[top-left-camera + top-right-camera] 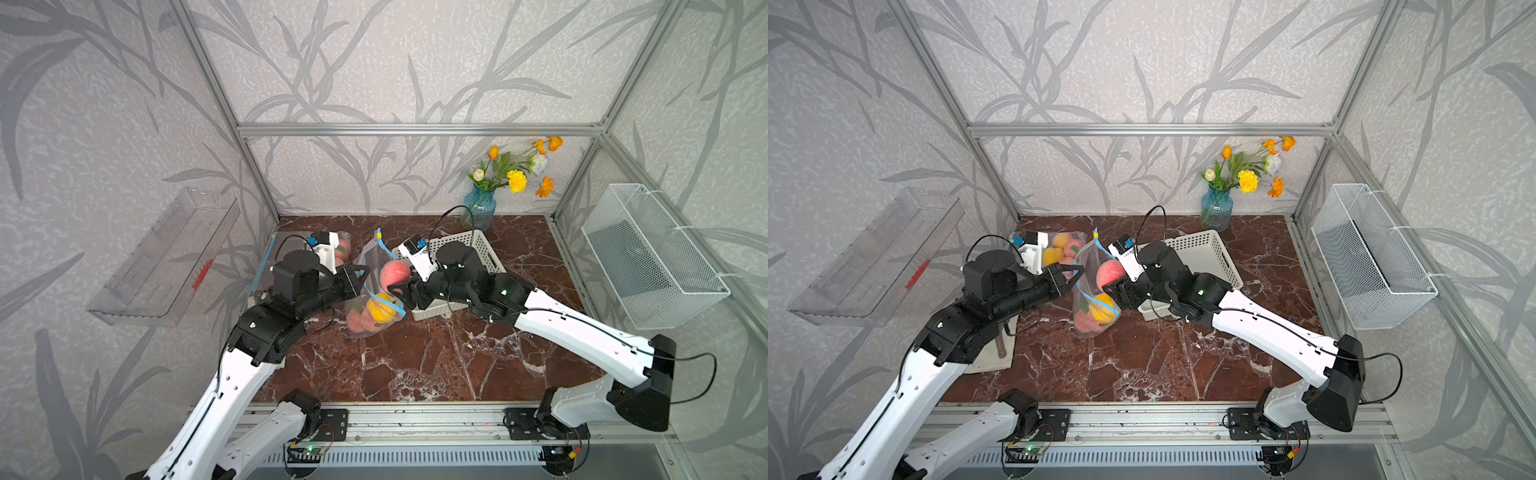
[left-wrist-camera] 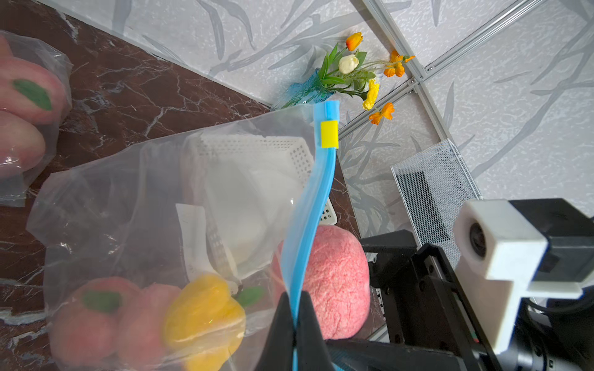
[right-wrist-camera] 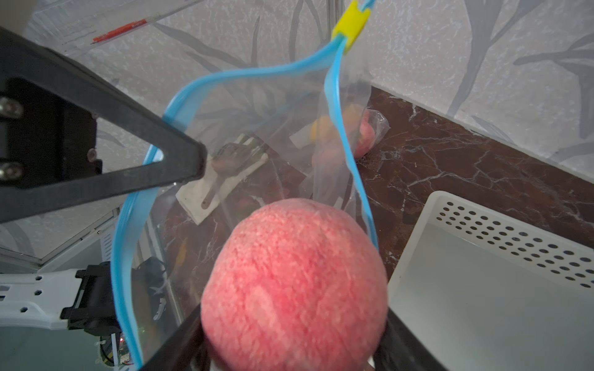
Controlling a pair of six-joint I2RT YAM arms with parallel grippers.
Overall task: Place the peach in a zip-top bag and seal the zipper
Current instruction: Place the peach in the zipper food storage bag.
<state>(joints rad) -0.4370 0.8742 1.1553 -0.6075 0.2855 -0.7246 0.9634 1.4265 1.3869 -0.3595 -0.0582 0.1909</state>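
While the left gripper (image 2: 294,308) is clenched on the blue zipper (image 2: 308,208) of the bag (image 1: 371,258), holding its mouth up and open, the right gripper (image 1: 401,284) grasps the peach (image 1: 395,272) at that mouth, on the bag's 3 o'clock side in both top views. Other fruit (image 1: 376,313) lies at the bag's bottom. A basket (image 1: 461,243) stands toward 1 o'clock on the table (image 1: 415,353), under the right arm.
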